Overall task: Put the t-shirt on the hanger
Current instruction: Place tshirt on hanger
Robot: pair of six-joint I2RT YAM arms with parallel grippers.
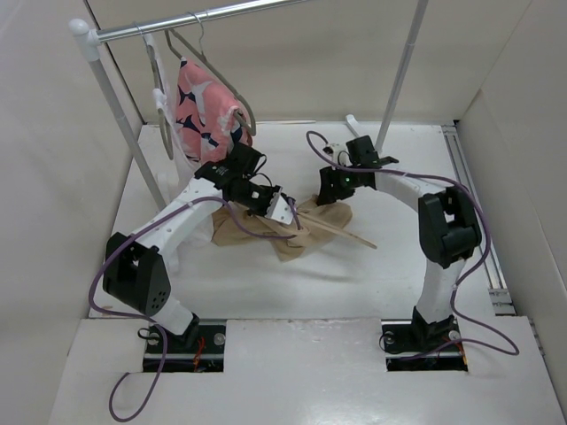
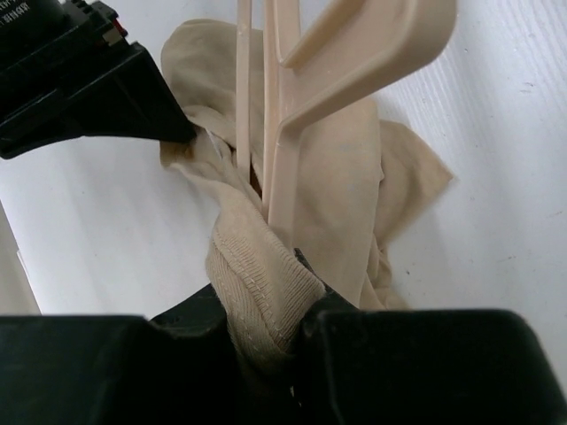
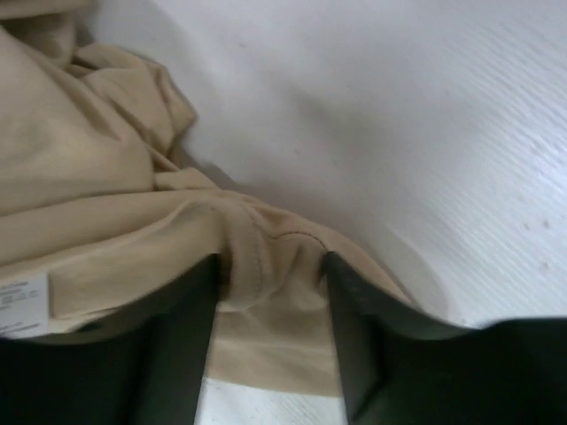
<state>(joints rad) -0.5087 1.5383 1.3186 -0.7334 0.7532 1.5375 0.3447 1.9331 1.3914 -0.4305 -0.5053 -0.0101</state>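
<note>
- White table [image 1: 372, 283] under both arms; pale walls [image 1: 310, 62] closing in on three sides.
- Metal rail [image 1: 204, 18] up beyond the left gripper [image 1: 270, 205], carrying wire hangers [image 1: 190, 44]; one draped with a pink printed garment [image 1: 204, 102].
- T-shirt [image 1: 301, 235] crumpled on the table between the two grippers, touching both.
- Hanger [image 2: 283, 159] held up off the table, its end tucked into the t-shirt, straight ahead of the left gripper, one thin bar poking out past the cloth toward the right arm.
- Left gripper nearly closed, clamping a rolled fold of t-shirt right beside the hanger.
- Right gripper [image 3: 270, 266] down on the far edge of the t-shirt, half open, closing on a cloth fold between its fingers [image 3: 354, 336]; white label [image 3: 22, 301] just beside its left finger.
</note>
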